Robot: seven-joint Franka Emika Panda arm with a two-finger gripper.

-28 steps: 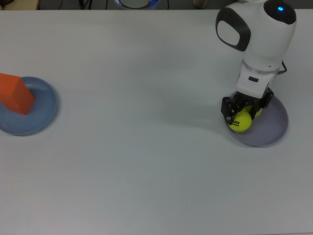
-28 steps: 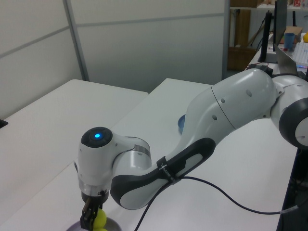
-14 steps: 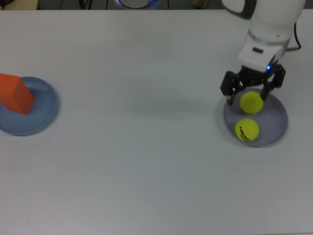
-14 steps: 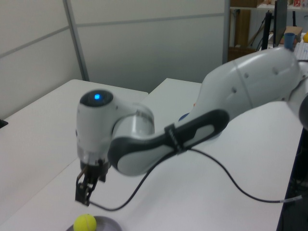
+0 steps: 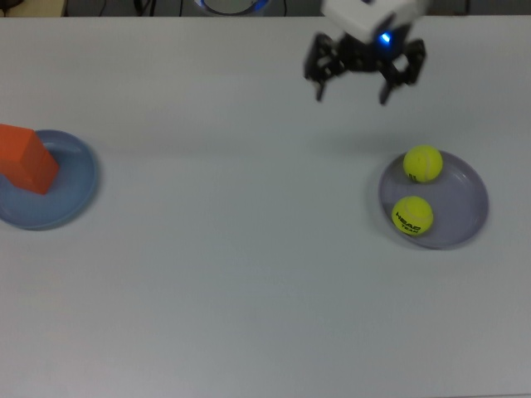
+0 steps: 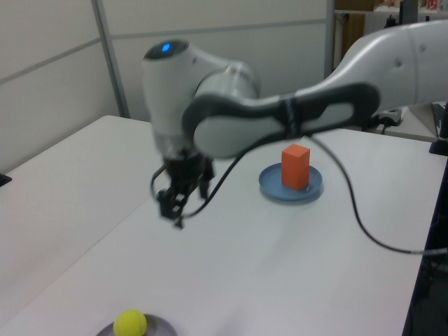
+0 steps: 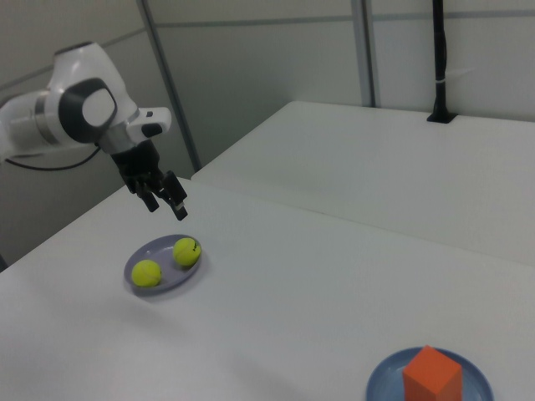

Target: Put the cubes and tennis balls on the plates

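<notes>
Both balls plated, cubes stacked on the blue plate.
The end effector (image 5: 365,81) hangs spread wide and empty above the worktop (image 5: 249,274), clear of the tennis balls (image 5: 422,163) on the lavender plate (image 5: 465,207); the orange cubes (image 6: 295,166) sit on the blue plate (image 6: 269,187), so nothing needs grasping, just a clean lift away.

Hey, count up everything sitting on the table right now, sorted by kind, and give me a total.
Tennis balls: 2
Plates, one blue, one lavender: 2
Orange cubes, stacked on the blue plate: 2
Total: 6

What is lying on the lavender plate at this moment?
Two tennis balls lie on the lavender plate, apart from each other, one showing black lettering. Nothing covers them; the gripper hangs open, away from the plate.
</notes>
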